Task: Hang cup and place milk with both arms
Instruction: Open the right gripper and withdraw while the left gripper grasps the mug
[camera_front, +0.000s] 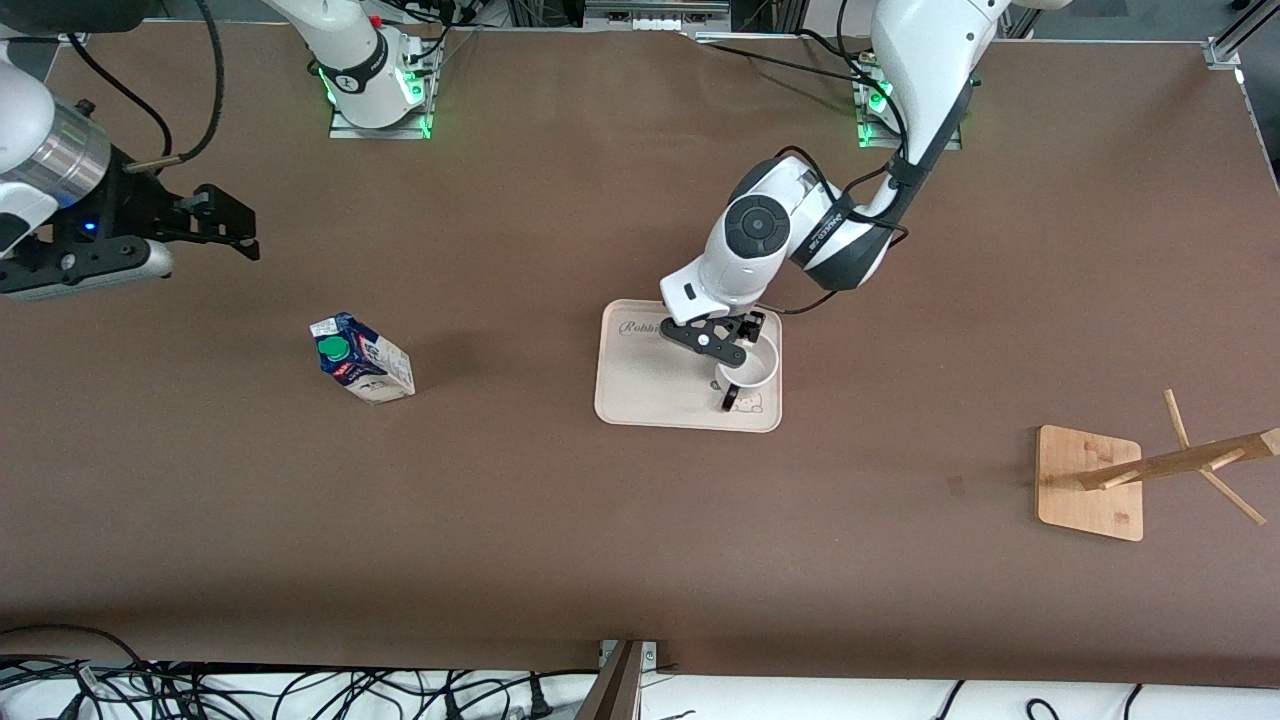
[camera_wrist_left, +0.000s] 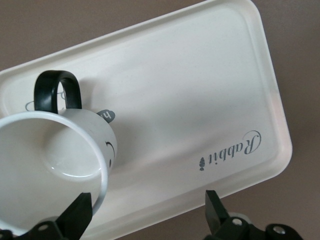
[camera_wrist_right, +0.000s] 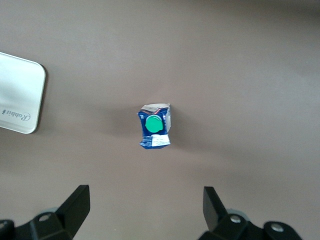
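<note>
Apparently lining up grasps: left gripper (camera_front: 745, 338), jaws spread, hangs just above the cup (camera_front: 752, 366) on the tray (camera_front: 640, 390); right gripper (camera_front: 228, 222), also released, waits high above the milk (camera_front: 362, 358).

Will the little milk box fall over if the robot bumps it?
Probably, yes. The milk carton stands upright on the bare table, taller than its base is wide, so a nudge near its green cap would likely tip it. It looks like thin card, so a hard squeeze might dent it. Its flat sides should keep it from rolling.
</note>
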